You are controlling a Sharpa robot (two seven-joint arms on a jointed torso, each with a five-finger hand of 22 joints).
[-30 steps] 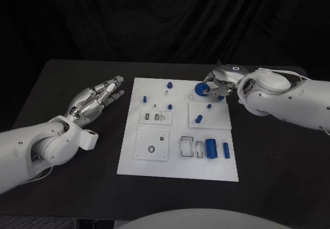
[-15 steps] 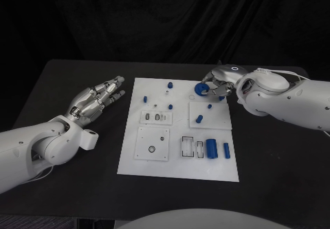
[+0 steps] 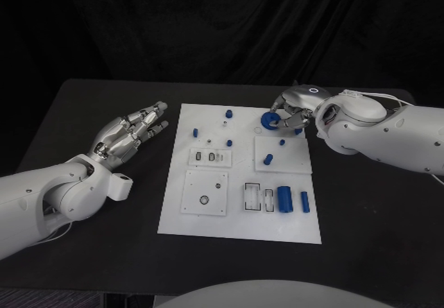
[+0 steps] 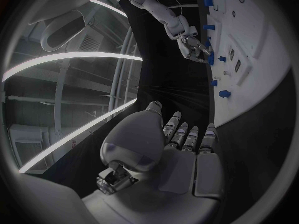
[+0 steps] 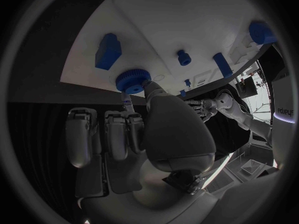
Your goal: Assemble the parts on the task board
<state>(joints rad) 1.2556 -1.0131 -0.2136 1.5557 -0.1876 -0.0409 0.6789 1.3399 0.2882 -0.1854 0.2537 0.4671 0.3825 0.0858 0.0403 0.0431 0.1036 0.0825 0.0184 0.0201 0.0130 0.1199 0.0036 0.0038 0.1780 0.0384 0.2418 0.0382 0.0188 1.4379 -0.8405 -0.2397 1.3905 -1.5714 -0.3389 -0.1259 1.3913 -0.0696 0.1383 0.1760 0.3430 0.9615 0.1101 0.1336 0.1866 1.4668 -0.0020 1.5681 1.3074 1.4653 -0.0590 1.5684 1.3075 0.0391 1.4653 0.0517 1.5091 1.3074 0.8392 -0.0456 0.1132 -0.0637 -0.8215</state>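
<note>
- Blue round knurled part (image 3: pixel 271 120) is sitting pinched in the right hand (image 3: pixel 298 108) over the task board's (image 3: pixel 236 221) far right corner, likely just gripped there.
- Left hand (image 3: pixel 128 133) is hovering beside the board, fingers apart, holding nothing.
- Black table (image 3: pixel 370 231) is carrying the board; dark curtain (image 3: pixel 185 38) is hanging behind.

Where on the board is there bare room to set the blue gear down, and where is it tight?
Bare: the task board strip along its near edge, below the recessed plates. Tight: the far right corner, where the right hand holds the blue gear above upright pegs. The left hand lies on black table, off the board.
</note>
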